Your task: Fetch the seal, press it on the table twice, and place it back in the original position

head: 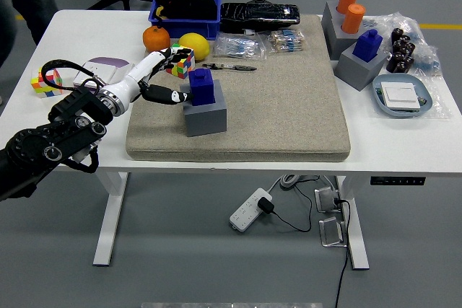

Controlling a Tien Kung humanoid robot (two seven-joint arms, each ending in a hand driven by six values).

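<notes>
A blue seal [201, 86] stands upright in a grey block holder [204, 113] on the left part of the beige mat [289, 99]. My left hand [167, 77] reaches in from the left, fingers spread, with the thumb tip [180, 97] right beside the seal's left face and the other fingers just behind it. It holds nothing. The right arm is out of view.
A Rubik's cube [181, 60], an orange [156, 37] and a lemon [193, 45] lie just behind my hand. A second blue seal on a grey block [364, 55], orange cylinders [349, 6] and a blue tray [401, 97] stand at the right. Another cube [42, 81] lies at the left edge.
</notes>
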